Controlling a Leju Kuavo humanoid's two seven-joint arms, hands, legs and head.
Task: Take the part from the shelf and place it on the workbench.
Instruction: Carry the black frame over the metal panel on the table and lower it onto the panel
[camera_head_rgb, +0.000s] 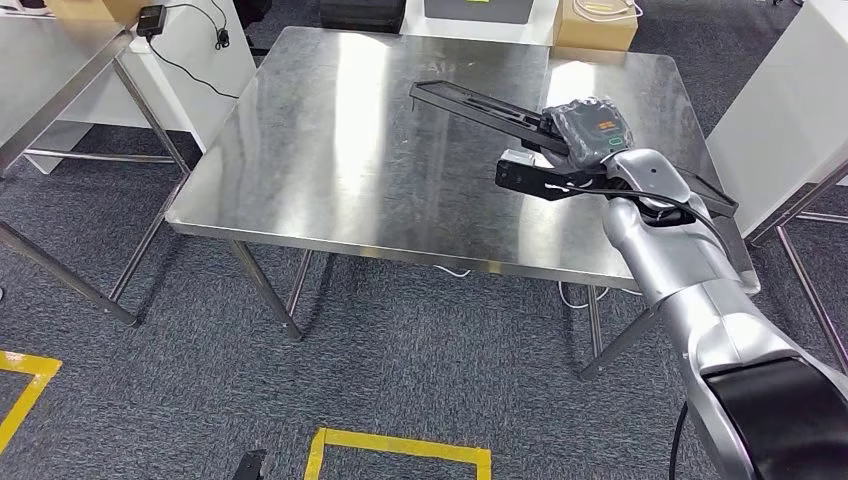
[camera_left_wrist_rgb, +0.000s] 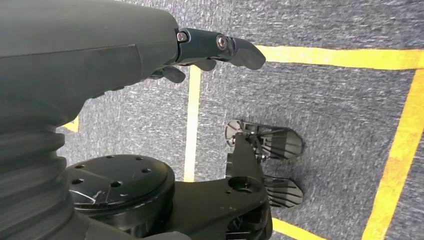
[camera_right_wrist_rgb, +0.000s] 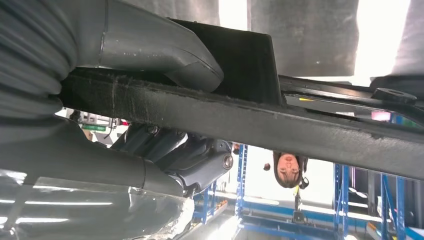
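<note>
Far left in the head view stands a white table with a grey metal frame; a small black adapter with its cable sits at that table's edge; grey carpet covers the floor, marked with yellow tape lines near the lower edge. The steel desk fills the middle of the view, its top shiny and scratched; a cardboard box and two dark cases stand behind its far edge.

Over the right half of the desk lies the part, a long, flat black piece running diagonally from the desk's middle toward its right edge; whether it touches the steel or is held just above cannot be told. The right hand grips the part partway along its length, fingers closed around it; a clear plastic wrap covers the back of the hand; the silver right arm comes in from the lower right corner. In the right wrist view the part shows as a thick black bar crossing the picture, with the grey thumb pressed on one face and darker fingers on the other; blue shelf racks and a person stand in the background.

The left hand hangs by the robot's side above the carpet; it holds nothing, its fingers loosely extended and slightly apart.
</note>
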